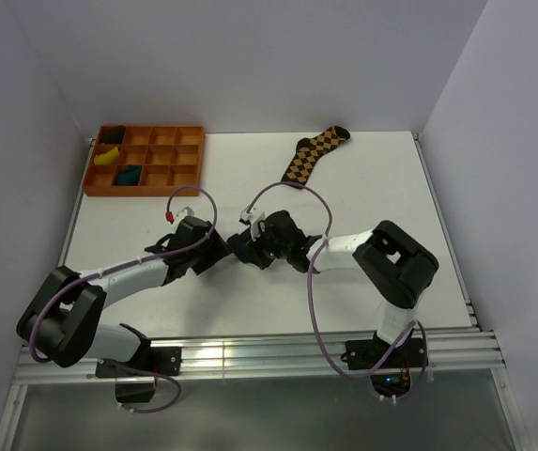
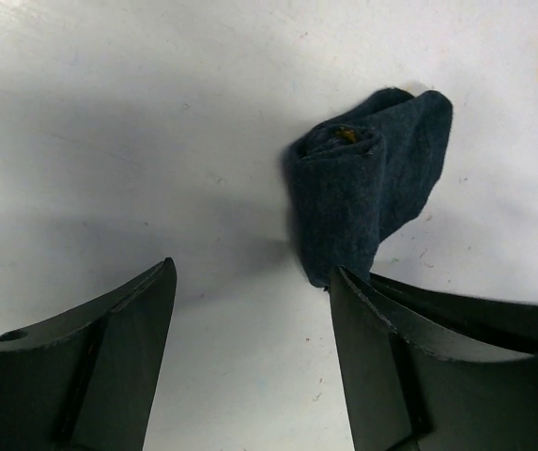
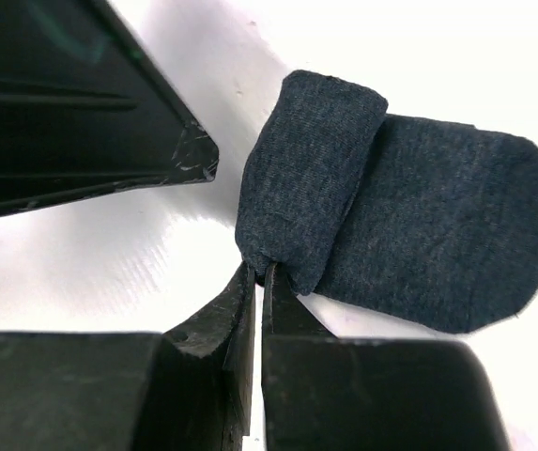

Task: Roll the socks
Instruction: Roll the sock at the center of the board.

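A dark teal sock (image 3: 447, 225) lies on the white table, partly rolled, with the roll (image 3: 311, 178) at its left end and the flat toe part to the right. A small orange-yellow patch shows inside the roll. My right gripper (image 3: 261, 274) is shut on the lower end of the roll. The sock also shows in the left wrist view (image 2: 362, 197), standing just past my right-hand finger. My left gripper (image 2: 254, 282) is open and empty over bare table, to the left of the sock. In the top view both grippers (image 1: 234, 246) (image 1: 252, 246) meet mid-table and hide the sock. A rolled dark teal bundle (image 1: 130, 175) lies in the tray.
An orange compartment tray (image 1: 170, 175) stands at the back left, also holding a yellow bundle (image 1: 109, 157) and a dark item (image 1: 111, 134). A brown-and-yellow argyle sock (image 1: 314, 156) lies flat at the back centre. Walls close the table at the left, back and right.
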Available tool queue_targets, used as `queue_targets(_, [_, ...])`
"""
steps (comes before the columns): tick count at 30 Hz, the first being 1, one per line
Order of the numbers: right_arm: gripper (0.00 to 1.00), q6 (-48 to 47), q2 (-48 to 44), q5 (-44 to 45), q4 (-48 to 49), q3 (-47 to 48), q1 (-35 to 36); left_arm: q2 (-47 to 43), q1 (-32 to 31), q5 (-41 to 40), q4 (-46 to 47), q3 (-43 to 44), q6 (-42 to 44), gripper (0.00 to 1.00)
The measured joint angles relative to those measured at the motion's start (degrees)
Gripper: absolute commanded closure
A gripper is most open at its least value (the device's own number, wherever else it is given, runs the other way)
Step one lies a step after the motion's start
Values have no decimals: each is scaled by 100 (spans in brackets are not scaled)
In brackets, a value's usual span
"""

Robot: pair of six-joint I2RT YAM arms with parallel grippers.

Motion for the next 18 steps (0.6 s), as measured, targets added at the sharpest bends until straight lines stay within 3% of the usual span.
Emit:
queue_targets(8, [100,282,369,-1770,-247,352,-726,-13,59,238,680,-179,-13,30])
queue_targets(18, [100,120,765,-2702,-1150,1038,-938,531,280,431,1355,-188,-55,33])
